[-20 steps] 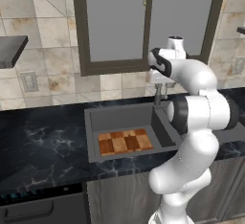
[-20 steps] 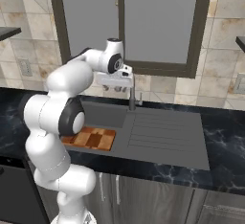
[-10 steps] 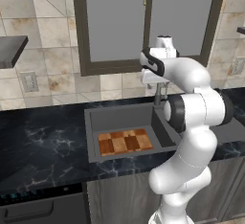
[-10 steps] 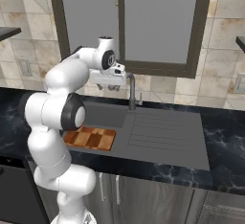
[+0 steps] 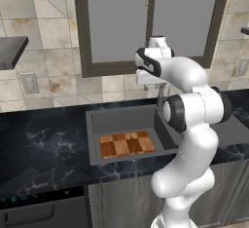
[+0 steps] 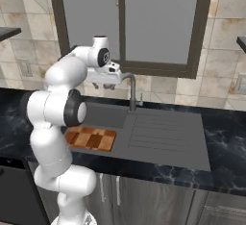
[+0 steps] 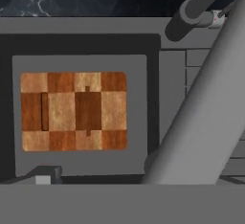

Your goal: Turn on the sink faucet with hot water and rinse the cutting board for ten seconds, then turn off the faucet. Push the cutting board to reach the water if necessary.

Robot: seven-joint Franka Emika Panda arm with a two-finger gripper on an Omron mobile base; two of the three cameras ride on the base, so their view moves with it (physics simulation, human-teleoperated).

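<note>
Well below the claw, the rectangular wooden cutting board (image 5: 127,143) of checkered tan and reddish-brown blocks lies flat on the floor of the dark grey recessed sink (image 5: 121,118), toward its front. The claw (image 6: 103,85) hangs high above the basin with its jaws spread wide and nothing between them. Just beside it to the right rises the slim grey metal gooseneck faucet (image 6: 132,92), its spout arching toward the claw. The black marbled bench (image 6: 226,142) surrounds the sink.
</note>
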